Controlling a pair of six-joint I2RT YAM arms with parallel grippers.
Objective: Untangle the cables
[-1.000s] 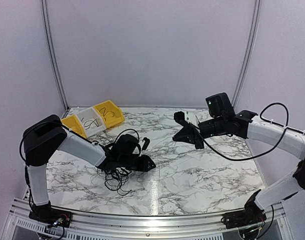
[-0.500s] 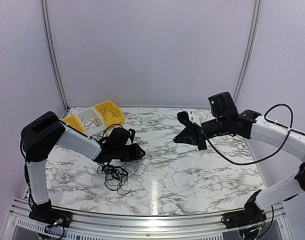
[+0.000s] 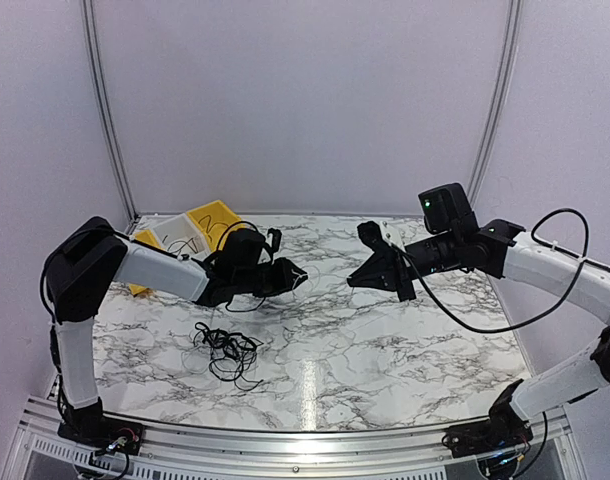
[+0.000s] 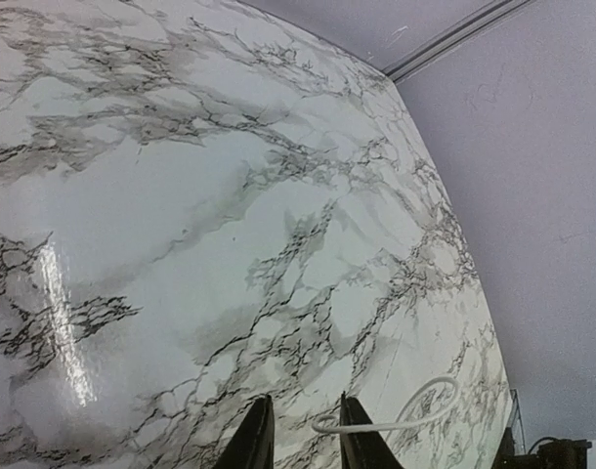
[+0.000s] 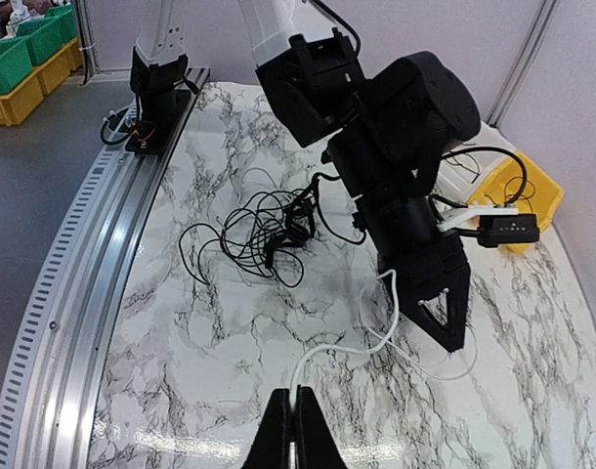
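Note:
The cables [image 3: 225, 350] are a loose tangle of thin black wires lying on the marble table, also in the right wrist view [image 5: 269, 230]. My left gripper [image 3: 297, 275] hovers above and behind the tangle, clear of it. Its fingertips [image 4: 303, 435] stand a narrow gap apart. A thin white cable [image 4: 425, 410] crosses one finger [image 4: 355, 440], its end curling into the gap. The white cable [image 5: 376, 332] runs on to my right gripper [image 5: 293, 401], which is shut on it. The right gripper [image 3: 353, 282] faces the left one across a short gap.
Yellow bins [image 3: 213, 220] and a white bin [image 3: 175, 235] holding black wires sit at the back left, behind the left arm. A metal rail [image 3: 285, 440] runs along the table's near edge. White walls close in the back and sides.
My left gripper has lifted off the black tangle and moved up and back. The tangle stays on the table. The right arm has barely shifted.

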